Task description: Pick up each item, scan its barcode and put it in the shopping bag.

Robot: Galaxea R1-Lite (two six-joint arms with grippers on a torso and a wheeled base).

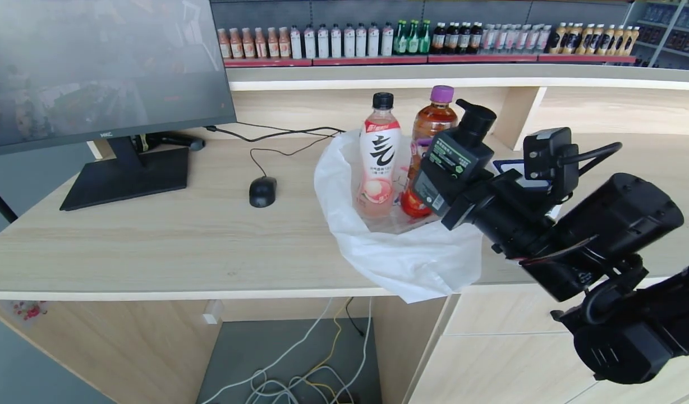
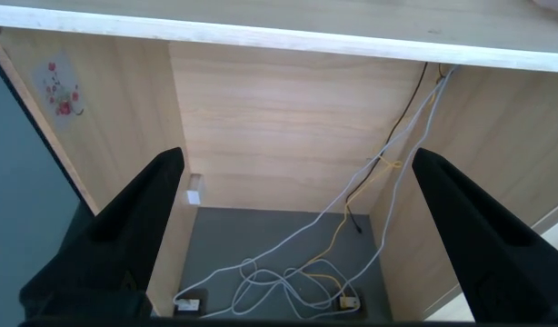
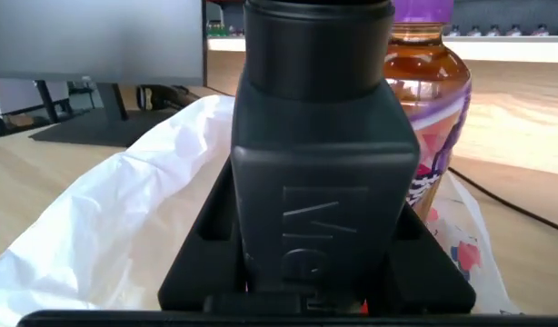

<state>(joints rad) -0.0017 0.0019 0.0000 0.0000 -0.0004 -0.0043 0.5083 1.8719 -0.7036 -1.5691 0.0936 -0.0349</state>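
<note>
Progress: pink-label bottle [image 1: 380,157], tea bottle [image 1: 434,120] upright in shopping bag [image 1: 400,258] on bench [image 1: 154,241]. Right claw [image 1: 461,203] clamped on dark bottle [image 1: 454,163] at bag's rim; bagging pending. Left claw [image 2: 293,173] spread wide, empty, below bench.

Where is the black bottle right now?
In the head view, right of centre: the right pincer holds the black bottle over the shopping bag, beside the purple-capped bottle.

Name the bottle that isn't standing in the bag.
The dark squarish bottle, clamped in the right pincer; the pink bottle and amber bottle stand inside the bag.
</note>
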